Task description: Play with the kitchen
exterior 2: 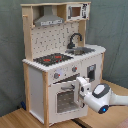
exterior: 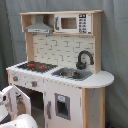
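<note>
We see the kitchen (exterior 2: pixel 60 55) standing on the wooden desk (exterior 2: pixel 15 120), directly behind our tool (exterior 2: pixel 80 88). In the second exterior view the tool sits at the windowed oven door (exterior 2: pixel 64 97), which hangs ajar, just below the knobs (exterior 2: pixel 56 76). We cannot tell whether the tool is open or closed. The stovetop (exterior: pixel 35 66), sink (exterior: pixel 71 74) and faucet (exterior: pixel 84 59) lie above it.

1. We see the kitchen (exterior 2: pixel 60 70) built of matt white panels edged in pale, smooth light wood.
2. Its stovetop (exterior: pixel 36 66) looks glossy black with red rings.
3. The faucet (exterior: pixel 84 59) looks like smooth black plastic, over a greyish metallic-looking sink (exterior: pixel 72 74).
4. Just beside the gripper (exterior 2: pixel 80 89), itself glossy white plastic, the oven door (exterior 2: pixel 65 99) carries a clear window.
</note>
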Controlling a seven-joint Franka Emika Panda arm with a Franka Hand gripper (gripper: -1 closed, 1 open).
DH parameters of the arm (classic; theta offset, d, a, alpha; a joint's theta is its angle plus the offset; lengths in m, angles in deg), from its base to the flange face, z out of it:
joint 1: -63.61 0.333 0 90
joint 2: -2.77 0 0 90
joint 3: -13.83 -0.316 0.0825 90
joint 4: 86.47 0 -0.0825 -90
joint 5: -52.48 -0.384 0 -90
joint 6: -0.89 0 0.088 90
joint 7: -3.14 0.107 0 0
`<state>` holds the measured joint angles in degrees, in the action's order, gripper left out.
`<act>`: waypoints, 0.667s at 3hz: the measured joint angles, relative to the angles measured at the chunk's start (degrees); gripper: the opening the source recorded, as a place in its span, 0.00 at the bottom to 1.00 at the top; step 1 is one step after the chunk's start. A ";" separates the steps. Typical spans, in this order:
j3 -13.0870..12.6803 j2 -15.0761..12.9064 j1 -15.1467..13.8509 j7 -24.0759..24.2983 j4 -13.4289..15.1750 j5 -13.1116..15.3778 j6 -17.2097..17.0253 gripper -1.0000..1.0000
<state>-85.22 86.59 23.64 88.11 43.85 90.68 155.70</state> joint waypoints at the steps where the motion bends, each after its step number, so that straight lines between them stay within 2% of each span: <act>1: -1.02 -1.50 2.21 -1.14 -1.06 -1.74 -4.44 0.00; 2: -2.16 -1.83 2.94 -4.22 -2.72 -4.50 -7.67 0.00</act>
<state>-87.37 84.76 26.58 83.89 41.12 86.17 148.03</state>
